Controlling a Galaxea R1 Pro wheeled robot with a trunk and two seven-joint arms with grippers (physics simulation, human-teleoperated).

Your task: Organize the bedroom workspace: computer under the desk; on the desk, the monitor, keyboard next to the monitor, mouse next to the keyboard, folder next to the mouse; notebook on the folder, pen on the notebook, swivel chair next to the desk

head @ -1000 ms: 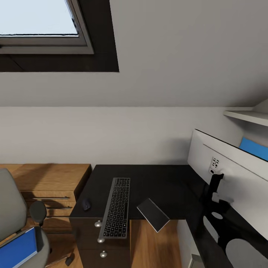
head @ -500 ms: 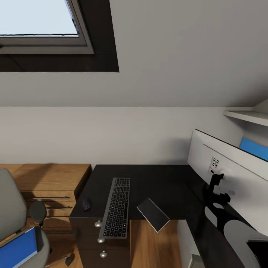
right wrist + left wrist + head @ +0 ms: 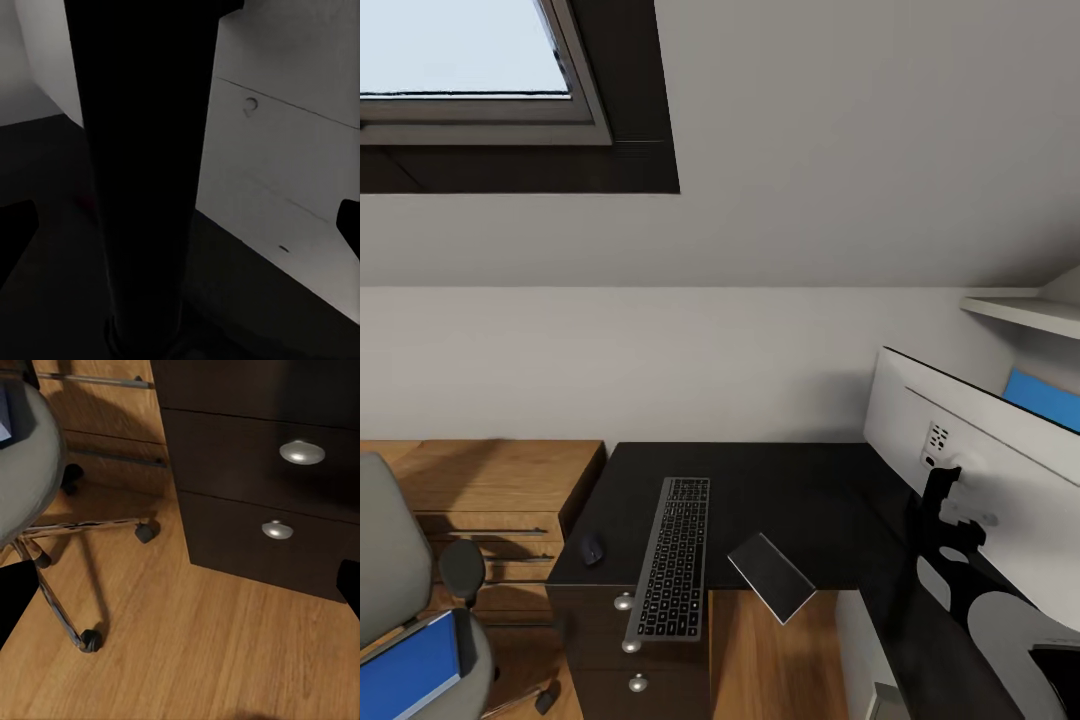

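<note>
On the black desk (image 3: 790, 490) lie the keyboard (image 3: 672, 560), the mouse (image 3: 592, 548) to its left and the grey notebook (image 3: 770, 575), which overhangs the front edge. The monitor (image 3: 980, 450) stands at the right with its white back to me. The blue folder (image 3: 410, 665) rests on the swivel chair (image 3: 385, 570). My right gripper (image 3: 180, 229) is open, with the monitor's black arm (image 3: 142, 172) between its fingers. My left gripper (image 3: 180, 592) hangs open over the floor by the desk drawers (image 3: 255, 510). A light grey corner (image 3: 884, 700) shows under the desk. The pen is out of view.
A light wooden drawer unit (image 3: 490, 490) stands left of the desk, behind the chair. The chair's chrome base (image 3: 60, 607) and castors spread over the wooden floor (image 3: 210, 645). A white shelf (image 3: 1025, 312) juts out above the monitor. A sloped ceiling with a skylight (image 3: 460, 50) is overhead.
My right arm's dark and grey parts have shifted at the lower right, by the monitor's foot. The desk's things and the chair have not moved.
</note>
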